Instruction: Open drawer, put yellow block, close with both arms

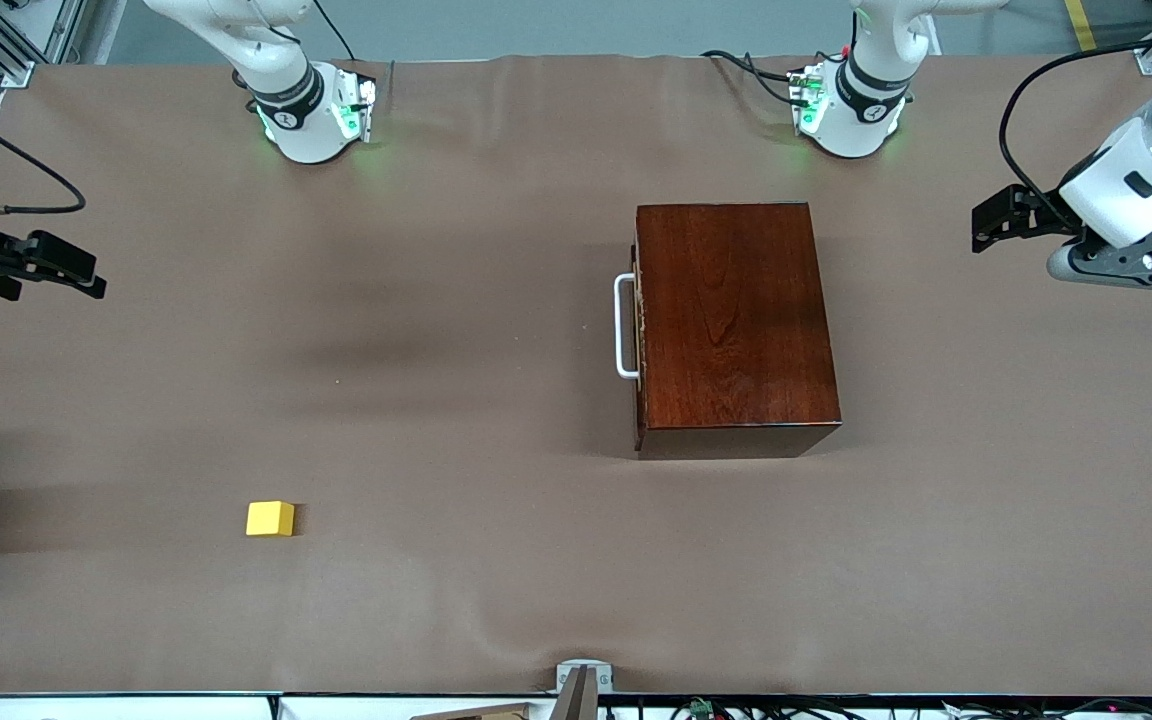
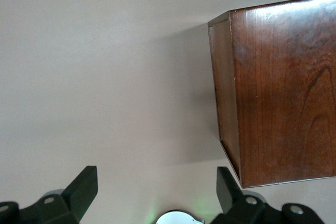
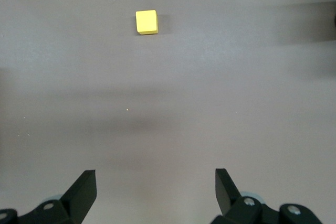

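Here the drawer [image 1: 639,325] sits closed in its mahogany box [image 1: 736,320]; the yellow block [image 1: 270,518] lies nearer the camera. Left end effector [image 1: 996,220] and right end effector [image 1: 71,272] hover, fingers apart, empty.

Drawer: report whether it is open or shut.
Shut. The drawer front sits flush with the box, its handle close against it, with no tray pulled out.

Robotics lab; 2 bench-mounted arms [image 1: 286,90]; cables [image 1: 1026,110]; aluminium framing [image 1: 16,40].
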Robot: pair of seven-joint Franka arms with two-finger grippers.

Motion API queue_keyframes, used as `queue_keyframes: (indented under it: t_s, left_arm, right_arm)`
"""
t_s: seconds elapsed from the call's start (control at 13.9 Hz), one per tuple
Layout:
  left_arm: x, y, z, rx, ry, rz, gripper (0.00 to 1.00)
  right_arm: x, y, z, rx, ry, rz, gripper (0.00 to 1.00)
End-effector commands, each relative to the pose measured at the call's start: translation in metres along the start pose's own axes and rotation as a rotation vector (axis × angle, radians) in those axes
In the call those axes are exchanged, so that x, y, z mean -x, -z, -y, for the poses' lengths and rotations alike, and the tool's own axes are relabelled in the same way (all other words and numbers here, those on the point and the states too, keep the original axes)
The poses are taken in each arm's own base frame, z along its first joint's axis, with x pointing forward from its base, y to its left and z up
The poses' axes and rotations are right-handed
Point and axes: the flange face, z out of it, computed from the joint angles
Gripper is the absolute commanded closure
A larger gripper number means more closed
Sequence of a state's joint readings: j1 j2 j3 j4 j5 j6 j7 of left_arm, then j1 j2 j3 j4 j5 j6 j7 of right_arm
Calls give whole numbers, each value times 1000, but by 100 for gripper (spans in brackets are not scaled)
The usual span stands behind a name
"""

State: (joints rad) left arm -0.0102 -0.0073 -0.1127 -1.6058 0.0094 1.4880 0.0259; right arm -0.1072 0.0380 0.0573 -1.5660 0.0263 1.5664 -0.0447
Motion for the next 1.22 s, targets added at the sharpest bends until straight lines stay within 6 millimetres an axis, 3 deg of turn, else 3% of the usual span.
queue_keyframes:
  t_s: [0.0,0.14,1.15]
  left_arm:
    - [-1,4,3,-11,-5,2,0]
    - [-1,3,4,-10,6,5,0]
    - [-4,1,2,-10,10,9,0]
  right_arm:
    - [7,12,-1,-5,4,-9,0]
    - [8,12,6,-5,15,-2,0]
    - [6,5,4,-7,0,13,0]
